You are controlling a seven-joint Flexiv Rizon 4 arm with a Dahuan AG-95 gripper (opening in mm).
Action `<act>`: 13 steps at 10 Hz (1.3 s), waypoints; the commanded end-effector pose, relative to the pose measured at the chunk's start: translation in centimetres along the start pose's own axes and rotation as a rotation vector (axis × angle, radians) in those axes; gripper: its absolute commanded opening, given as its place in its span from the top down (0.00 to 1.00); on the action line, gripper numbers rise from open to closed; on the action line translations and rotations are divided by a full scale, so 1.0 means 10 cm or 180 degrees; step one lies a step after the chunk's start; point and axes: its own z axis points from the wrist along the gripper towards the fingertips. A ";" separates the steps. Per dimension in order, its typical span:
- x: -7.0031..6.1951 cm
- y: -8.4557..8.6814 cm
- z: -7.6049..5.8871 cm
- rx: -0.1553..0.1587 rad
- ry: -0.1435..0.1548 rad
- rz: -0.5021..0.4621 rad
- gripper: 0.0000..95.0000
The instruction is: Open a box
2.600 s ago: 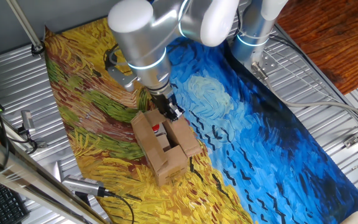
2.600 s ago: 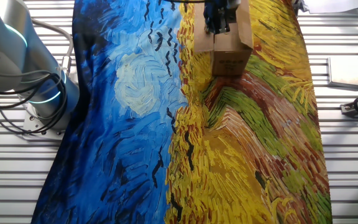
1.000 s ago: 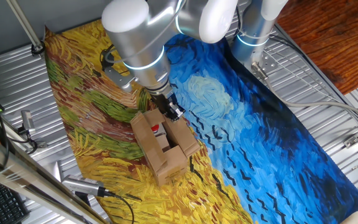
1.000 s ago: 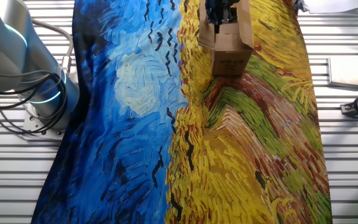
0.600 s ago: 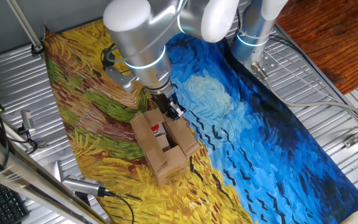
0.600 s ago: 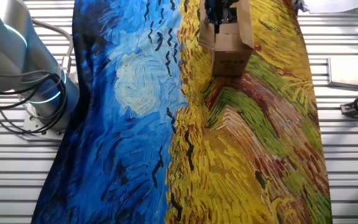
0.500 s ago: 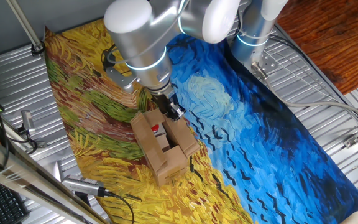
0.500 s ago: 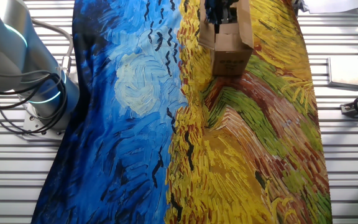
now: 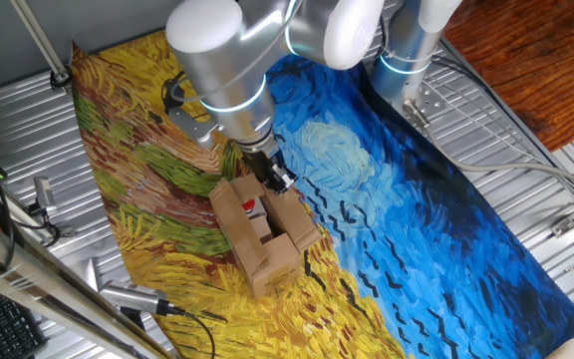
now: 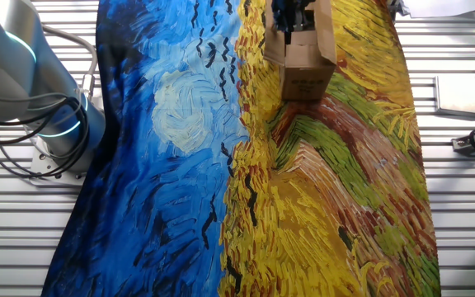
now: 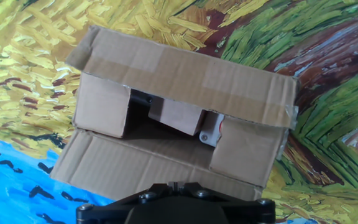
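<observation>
Brown elongated cardboard box (image 11: 179, 118) lies at twelve o'clock from the black two-finger gripper (image 9: 272, 179), long axis crosswise, long flaps spread; finger spacing cannot be told.

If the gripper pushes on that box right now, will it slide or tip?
The box lies long and low on the painted cloth, so it would probably slide, not tip. It looks like thin cardboard, likely light. Its open flaps would probably bend before the box moved.
</observation>
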 end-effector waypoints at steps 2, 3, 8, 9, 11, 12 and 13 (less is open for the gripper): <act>-0.01 0.00 0.00 0.0009 0.0019 -0.0044 1.00; -0.01 0.00 0.00 0.0006 0.0021 -0.0074 1.00; -0.24 -0.04 -0.05 0.0008 0.0034 -0.0175 1.00; -0.32 -0.08 -0.03 0.0008 0.0037 -0.0198 1.00; -0.42 -0.18 0.02 -0.0003 0.0027 -0.0229 1.00; -0.51 -0.25 0.02 -0.0002 0.0027 -0.0253 1.00; -0.57 -0.29 0.00 0.0004 0.0028 -0.0262 1.00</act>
